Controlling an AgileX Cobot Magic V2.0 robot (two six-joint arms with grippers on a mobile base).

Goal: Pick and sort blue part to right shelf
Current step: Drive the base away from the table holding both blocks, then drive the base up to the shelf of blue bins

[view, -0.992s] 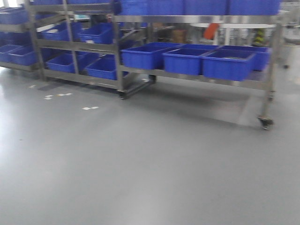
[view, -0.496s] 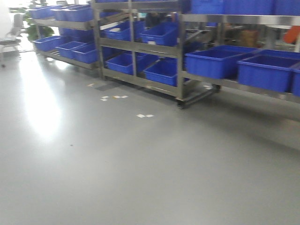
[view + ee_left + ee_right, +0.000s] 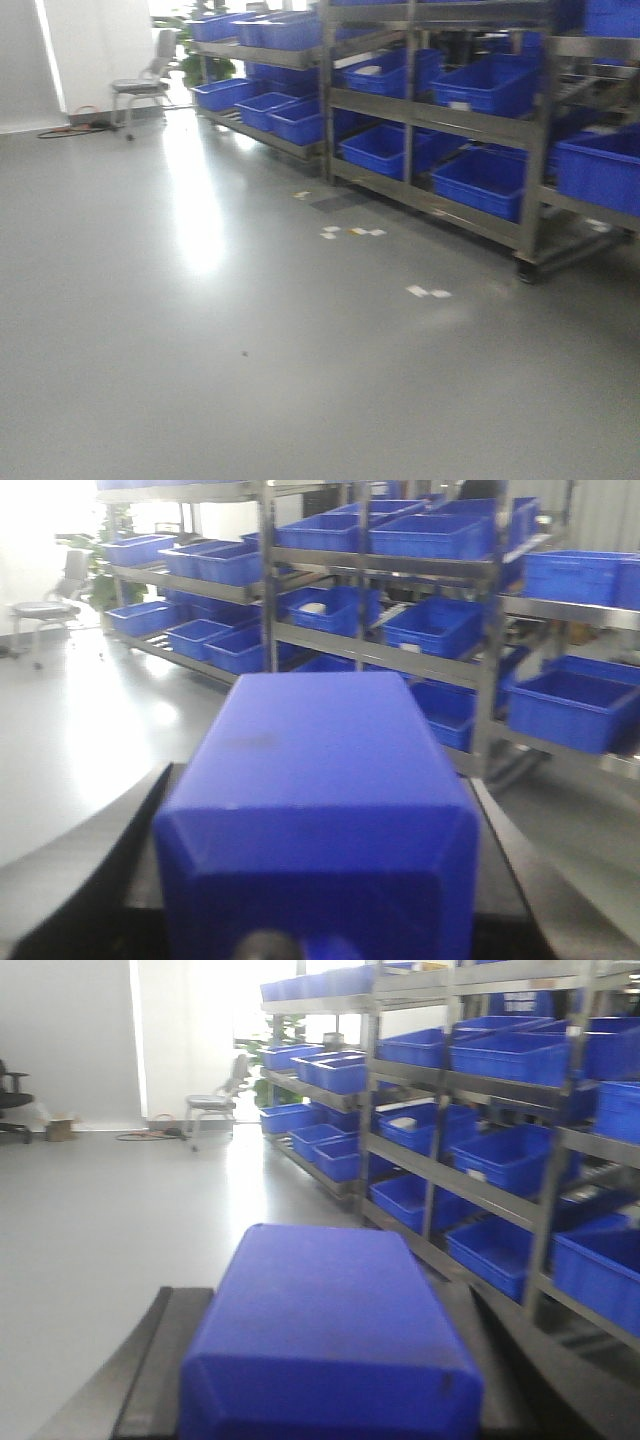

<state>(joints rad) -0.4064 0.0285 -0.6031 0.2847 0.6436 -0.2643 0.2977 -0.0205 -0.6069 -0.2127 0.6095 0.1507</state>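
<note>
- While the left gripper [image 3: 320, 770] has its fingers [image 3: 110, 850] clamped on a blue part [image 3: 320, 820], that part sits well apart from the steel rack [image 3: 440, 112].
- Right gripper [image 3: 320, 1295] fingers [image 3: 130, 1380] pinch a second blue block [image 3: 330, 1350].
- Blue bins [image 3: 485, 180] fill the rack (one bin [image 3: 385, 72] holds something white; the other contents are unclear).

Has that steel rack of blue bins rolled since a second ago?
No. The rack stays beside the white floor marks; only the view swung left.
</note>
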